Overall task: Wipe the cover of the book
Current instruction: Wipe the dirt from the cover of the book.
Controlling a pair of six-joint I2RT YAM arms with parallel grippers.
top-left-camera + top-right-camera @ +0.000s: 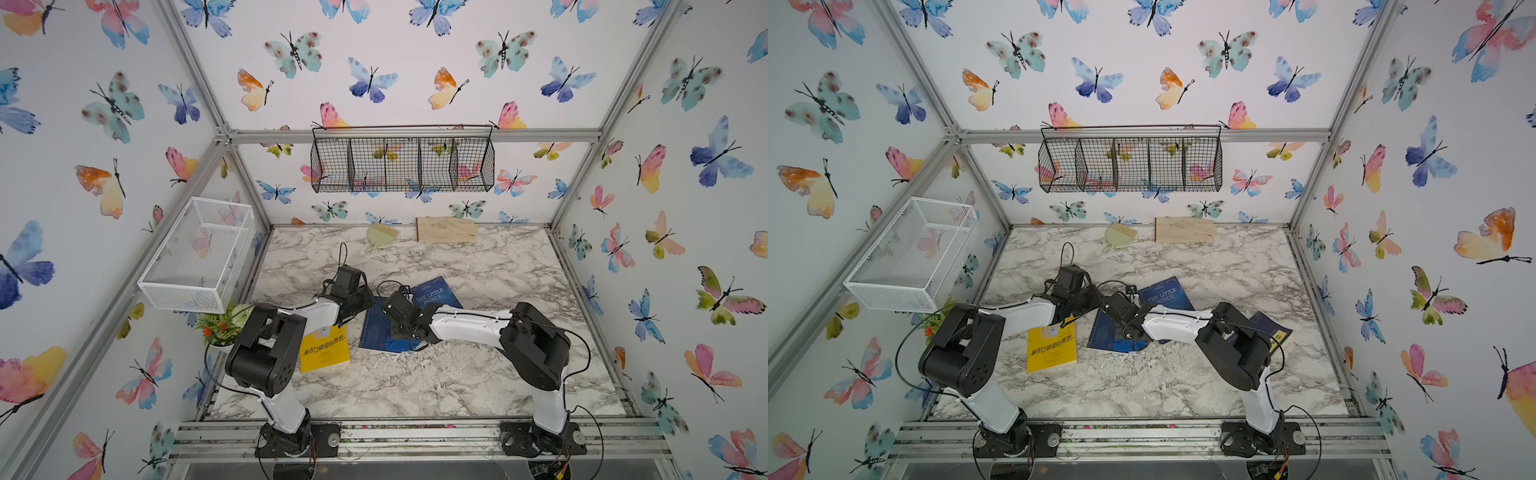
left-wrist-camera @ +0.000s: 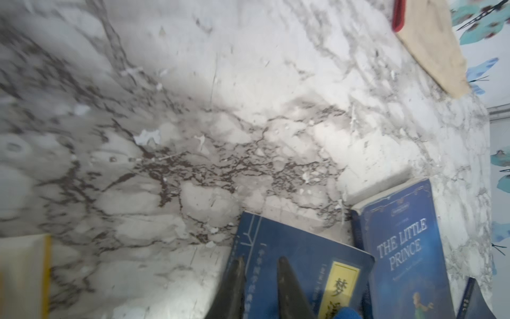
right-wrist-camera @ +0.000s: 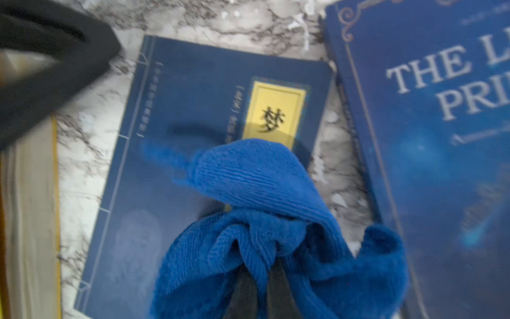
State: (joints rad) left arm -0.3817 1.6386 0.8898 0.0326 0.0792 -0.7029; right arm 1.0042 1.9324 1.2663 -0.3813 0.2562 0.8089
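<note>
The marble-patterned table [image 1: 415, 374] carries a yellow book [image 1: 324, 349] near its left side. A dark blue book [image 1: 374, 328] with a yellow label lies flat just beside it toward the middle, and a blue paperback [image 1: 436, 293] titled The Little Prince lies just beside that one on the right. A further dark book [image 1: 1277, 332] lies farther right, largely hidden in a top view, while along the back edge lie a small green brush [image 1: 380, 237] and what looks like a folded beige cloth [image 1: 446, 229], set near each other.
</note>
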